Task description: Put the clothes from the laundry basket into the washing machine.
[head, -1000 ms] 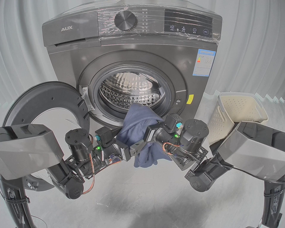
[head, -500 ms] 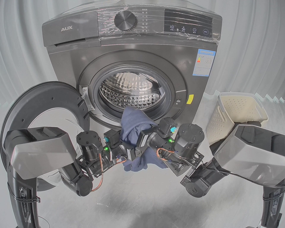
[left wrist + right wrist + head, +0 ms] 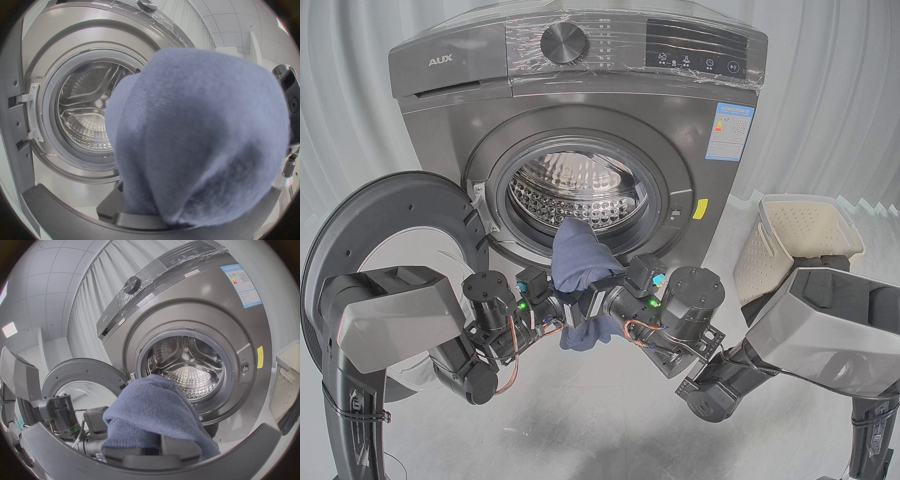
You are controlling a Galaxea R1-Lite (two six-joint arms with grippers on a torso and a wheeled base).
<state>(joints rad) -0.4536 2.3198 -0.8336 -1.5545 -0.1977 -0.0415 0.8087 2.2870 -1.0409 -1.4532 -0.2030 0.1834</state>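
Bunching up in a soft mound, the blue knit garment [image 3: 579,259] sat over the left gripper [image 3: 565,310] and the right gripper [image 3: 592,299]. The two met close together beneath it, just in front of the washing machine's [image 3: 456,125] open port. A loose tail of the cloth hung below them. The right gripper was clamped on the fabric, but the cloth covered the left, so it could not be told whether that one was clamped on it too.

The garment looked light, limp and a little fuzzy. It would likely sag, stretch and trail rather than hold any shape, and could snag on the door seal or drop off if loosely held. A firm pinch through a thick fold near the middle of the bundle seemed the safest hold, with the hanging tail gathered so it would clear the lip.

Just beyond the mound, its top edge overlapped the lower rim of the opening. The steel drum [image 3: 575,187] behind it appeared to hold nothing yet. The door [image 3: 394,219] stood swung wide on the robot's left. On the right, beside the machine, the pale laundry basket [image 3: 756,262] stood upright, with something dark [image 3: 831,259] at its mouth, probably more clothes.
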